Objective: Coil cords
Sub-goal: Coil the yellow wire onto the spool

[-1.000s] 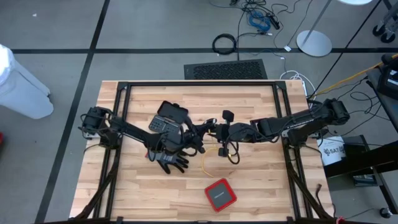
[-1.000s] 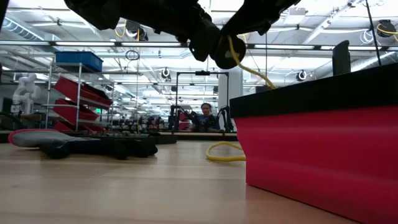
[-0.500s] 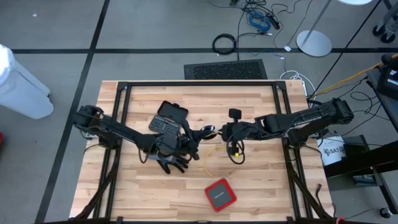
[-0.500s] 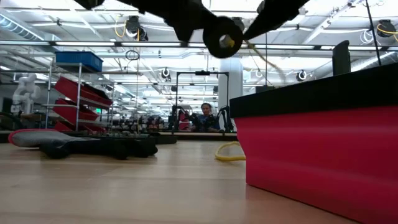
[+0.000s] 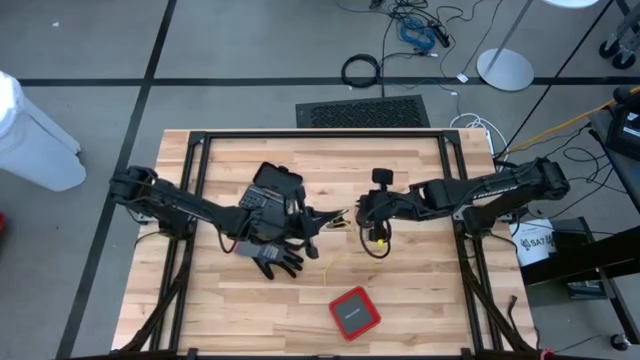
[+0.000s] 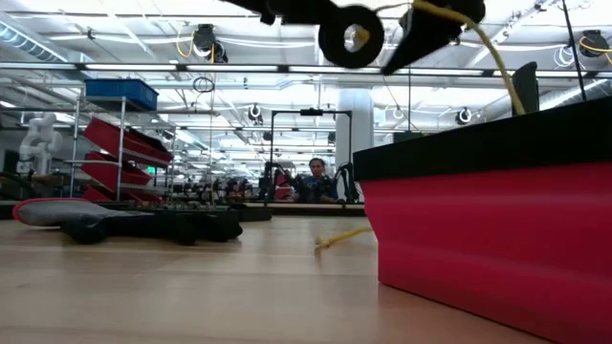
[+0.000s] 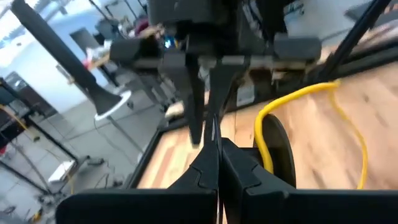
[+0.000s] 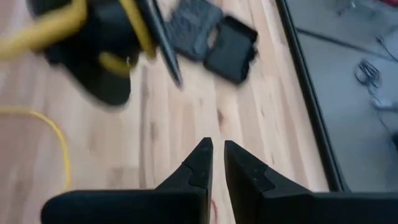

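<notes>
The wooden table [image 5: 420,290] spreads under me, and both my arms reach in to meet near its middle, the left from its own side and the right from the other. Nearest the front edge sits a red box [image 5: 355,313]. A grey glove [image 5: 275,260] lies under my left forearm, and a black case [image 5: 272,187] is just beyond it. The thing I am working on is the yellow cord [image 5: 376,240]. One part arcs up high in the low view, and a loose tail rests on the boards between the glove and the red box. I cannot find a red cord anywhere. I judge the yellow one to be light, limp and a little springy, so a loop will likely open again unless it is pinned. The best hold is probably a firm pinch on the strand close to the loop or at its small end, not on the slack tail. My left gripper [image 7: 216,146] points at the right one with its fingers [image 7: 239,168] pressed fully together. Whether the cord is nipped between them I cannot tell, because it runs just beside them. My right gripper [image 8: 215,149] shows only a narrow slit between its fingers [image 8: 196,165], with bare wood visible through it and nothing held.
</notes>
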`<state>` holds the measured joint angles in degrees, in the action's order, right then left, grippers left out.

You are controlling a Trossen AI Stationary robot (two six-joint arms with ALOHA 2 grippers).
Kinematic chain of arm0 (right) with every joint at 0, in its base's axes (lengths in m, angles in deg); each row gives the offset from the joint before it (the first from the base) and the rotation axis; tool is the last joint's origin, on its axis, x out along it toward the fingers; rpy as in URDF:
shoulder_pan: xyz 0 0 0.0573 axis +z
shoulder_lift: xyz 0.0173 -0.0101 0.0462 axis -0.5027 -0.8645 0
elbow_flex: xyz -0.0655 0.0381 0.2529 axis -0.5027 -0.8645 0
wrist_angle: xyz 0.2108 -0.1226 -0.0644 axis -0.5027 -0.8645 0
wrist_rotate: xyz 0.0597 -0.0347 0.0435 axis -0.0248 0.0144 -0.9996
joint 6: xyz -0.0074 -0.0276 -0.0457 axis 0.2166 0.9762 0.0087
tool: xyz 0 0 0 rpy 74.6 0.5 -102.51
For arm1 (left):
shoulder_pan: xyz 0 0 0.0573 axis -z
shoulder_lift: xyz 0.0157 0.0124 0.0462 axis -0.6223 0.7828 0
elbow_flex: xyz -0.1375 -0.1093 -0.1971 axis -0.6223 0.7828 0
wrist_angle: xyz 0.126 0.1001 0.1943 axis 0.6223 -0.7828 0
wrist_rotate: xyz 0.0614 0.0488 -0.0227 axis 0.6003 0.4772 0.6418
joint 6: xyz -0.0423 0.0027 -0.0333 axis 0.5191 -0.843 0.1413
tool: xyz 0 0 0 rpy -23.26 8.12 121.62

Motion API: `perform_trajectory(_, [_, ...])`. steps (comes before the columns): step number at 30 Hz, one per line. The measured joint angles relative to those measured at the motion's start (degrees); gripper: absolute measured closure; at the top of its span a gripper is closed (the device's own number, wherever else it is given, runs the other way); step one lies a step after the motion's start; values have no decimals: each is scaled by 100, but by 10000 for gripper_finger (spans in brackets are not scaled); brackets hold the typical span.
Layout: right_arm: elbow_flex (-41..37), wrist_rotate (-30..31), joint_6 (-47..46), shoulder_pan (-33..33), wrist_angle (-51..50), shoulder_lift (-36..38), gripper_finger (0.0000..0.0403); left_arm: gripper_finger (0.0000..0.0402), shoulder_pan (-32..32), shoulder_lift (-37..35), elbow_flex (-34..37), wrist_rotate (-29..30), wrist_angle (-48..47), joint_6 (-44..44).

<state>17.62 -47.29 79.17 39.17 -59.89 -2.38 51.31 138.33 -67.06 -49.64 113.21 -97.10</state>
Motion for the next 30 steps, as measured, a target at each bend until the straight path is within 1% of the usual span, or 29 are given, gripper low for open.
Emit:
perform_trajectory(7, [-4,44,-740,94,-1112,202,374,401,-129,1,1,6,-381,276])
perform_trajectory(13, [-4,-12,-1434,504,-1625,621,374,401,-163,0,2,6,-371,298])
perform_trajectory(16, [-4,-238,-1746,789,-1619,788,374,401,-156,1,1,3,-373,300])
perform_trajectory(18, [-6,-285,-1866,1017,-1569,781,373,401,-156,0,2,2,-366,307])
perform_trajectory(23, [-233,-290,-1795,1500,-1247,438,367,401,-158,0,1,-11,-361,442])
perform_trajectory(25, [-341,-215,-1794,1569,-1141,309,363,401,-158,0,1,-48,-362,446])
perform_trajectory(28, [-382,155,-1996,1589,-1242,158,356,401,-158,0,2,-70,-362,446])
perform_trajectory(30, [-382,298,-2073,1587,-1259,129,352,401,-156,2,2,-90,-362,444])
